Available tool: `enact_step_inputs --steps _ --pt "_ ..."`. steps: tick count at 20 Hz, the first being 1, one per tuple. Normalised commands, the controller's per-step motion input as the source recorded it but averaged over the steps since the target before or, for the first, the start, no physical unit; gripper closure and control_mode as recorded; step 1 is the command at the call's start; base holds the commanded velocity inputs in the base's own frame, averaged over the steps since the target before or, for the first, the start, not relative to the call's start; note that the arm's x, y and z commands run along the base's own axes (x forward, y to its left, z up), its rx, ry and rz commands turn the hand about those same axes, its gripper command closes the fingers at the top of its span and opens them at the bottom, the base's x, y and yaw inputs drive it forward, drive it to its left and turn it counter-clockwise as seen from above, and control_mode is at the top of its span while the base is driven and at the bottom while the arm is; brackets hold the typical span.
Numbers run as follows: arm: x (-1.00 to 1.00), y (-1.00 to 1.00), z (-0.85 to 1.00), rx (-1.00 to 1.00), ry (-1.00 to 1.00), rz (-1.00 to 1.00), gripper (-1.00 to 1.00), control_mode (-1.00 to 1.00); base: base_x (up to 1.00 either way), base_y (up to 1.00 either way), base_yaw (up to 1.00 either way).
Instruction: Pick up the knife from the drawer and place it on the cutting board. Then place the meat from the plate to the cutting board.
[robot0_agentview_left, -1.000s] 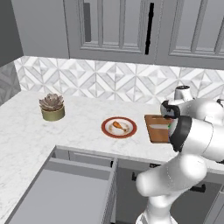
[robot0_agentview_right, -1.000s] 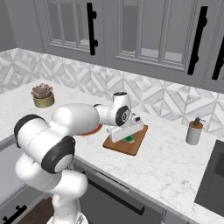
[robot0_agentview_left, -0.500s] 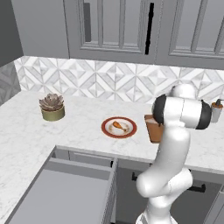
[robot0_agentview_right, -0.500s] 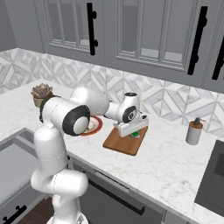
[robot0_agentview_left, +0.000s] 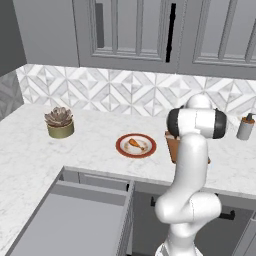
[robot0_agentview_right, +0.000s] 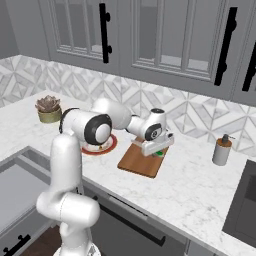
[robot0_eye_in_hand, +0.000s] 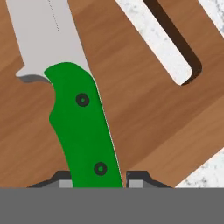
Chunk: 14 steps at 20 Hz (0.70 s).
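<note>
green knife: knife (robot0_eye_in_hand: 83, 127) with green handle lies flat on the cutting board (robot0_eye_in_hand: 144, 109), grey blade pointing to the top of the hand view, two dark rivets on the handle
gripper: gripper (robot0_eye_in_hand: 98, 178) low over the board, one finger tip on each side of the handle end, clamped on it
cutting board: brown wood with a slot handle, on the marble counter (robot0_agentview_right: 200, 190) just right of the plate (robot0_agentview_left: 136, 145); in the right base view the hand (robot0_agentview_right: 156, 142) sits over its far end with a bit of green under it
meat: orange-red chunk (robot0_agentview_left: 134, 143) on the plate
drawer: grey drawer (robot0_agentview_left: 75, 220) pulled open below the counter at lower left
other: potted succulent (robot0_agentview_left: 59, 122) far left, soap dispenser (robot0_agentview_right: 221, 149) right of the board
</note>
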Motion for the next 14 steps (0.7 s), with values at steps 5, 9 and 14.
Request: enact_step_inputs --steps 5,9,14 --pt "-0.63 0.34 -0.19 0.00 -0.06 0.00 -1.00 -1.00 0.00 0.00 0.00" --pt "-0.25 0.31 0.00 0.00 -0.09 0.00 -1.00 -1.00 0.00 0.00 0.00" --pt "-0.02 0.01 0.37 -0.03 -0.24 0.00 -1.00 -1.00 0.00 0.00 0.00"
